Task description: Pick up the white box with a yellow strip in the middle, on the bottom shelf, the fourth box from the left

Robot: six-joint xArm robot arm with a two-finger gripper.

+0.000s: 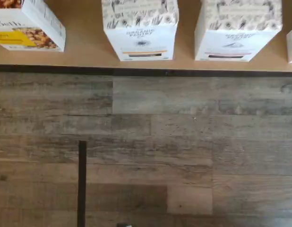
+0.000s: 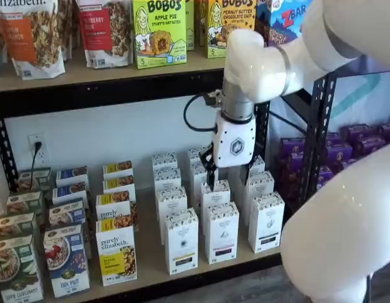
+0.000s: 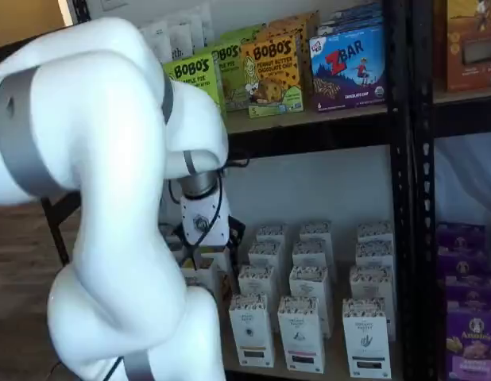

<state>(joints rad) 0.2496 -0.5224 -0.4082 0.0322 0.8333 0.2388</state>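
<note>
Bottom shelf [image 2: 151, 278] crowded; end effector [image 2: 228, 175] spread wide in front of the shelf. Risk: lookalike carton at three o'clock [image 2: 222, 232] grabbed instead.

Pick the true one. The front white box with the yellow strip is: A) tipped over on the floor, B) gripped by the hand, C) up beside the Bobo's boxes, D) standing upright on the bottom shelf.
D: the white box stands upright at the front of the bottom shelf, and the hand hangs out in front of the shelf, holding nothing.

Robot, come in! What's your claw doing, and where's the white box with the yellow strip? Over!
Gripper open, empty, hanging in front of the rows of cartons. White box upright, front row on the bottom shelf, untouched. Nothing blocking its front.
</note>
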